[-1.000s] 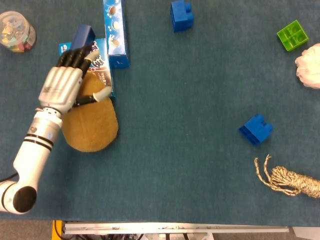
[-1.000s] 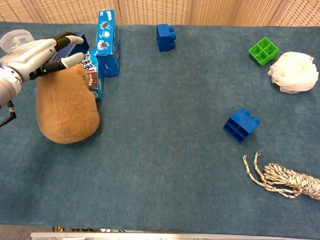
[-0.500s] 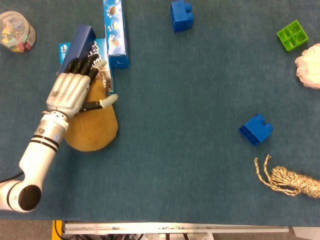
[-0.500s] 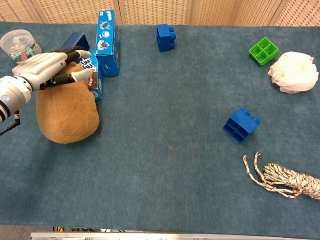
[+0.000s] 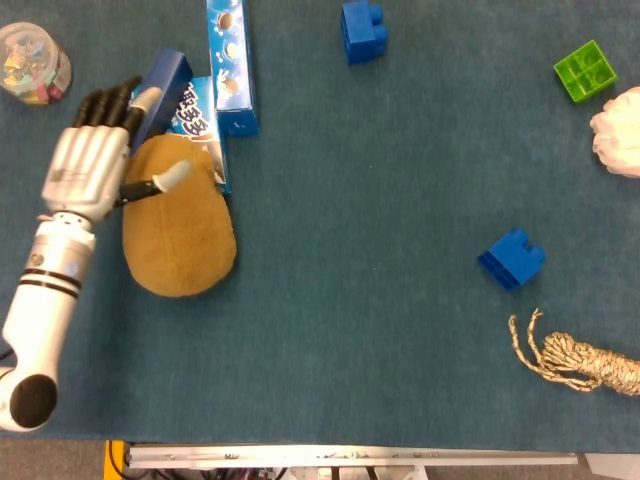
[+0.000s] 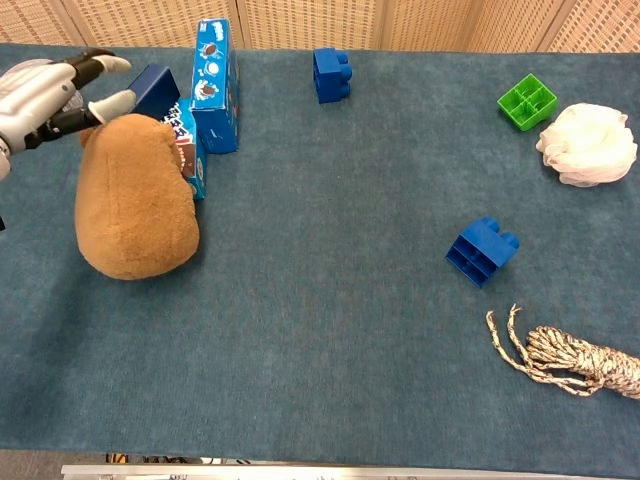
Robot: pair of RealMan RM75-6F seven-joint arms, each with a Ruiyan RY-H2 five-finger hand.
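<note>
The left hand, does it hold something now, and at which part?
Nothing is held. The left hand has its fingers spread and holds no object; it is beside the upper left end of the brown plush. The right hand is not in view.

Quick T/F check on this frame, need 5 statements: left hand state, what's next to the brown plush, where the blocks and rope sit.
1. The left hand holds the brown plush. False: its fingers are spread and it holds nothing; it sits at the plush's upper left edge.
2. The brown plush lies against the blue snack boxes. True.
3. The rope bundle lies on top of the green block. False: the rope lies on the table near its front right corner, and the green block is far back on the right.
4. Two blue blocks are on the table, one at the back and one near the rope. True.
5. The right hand is pressing the white pouf. False: no right hand shows in either view.
</note>
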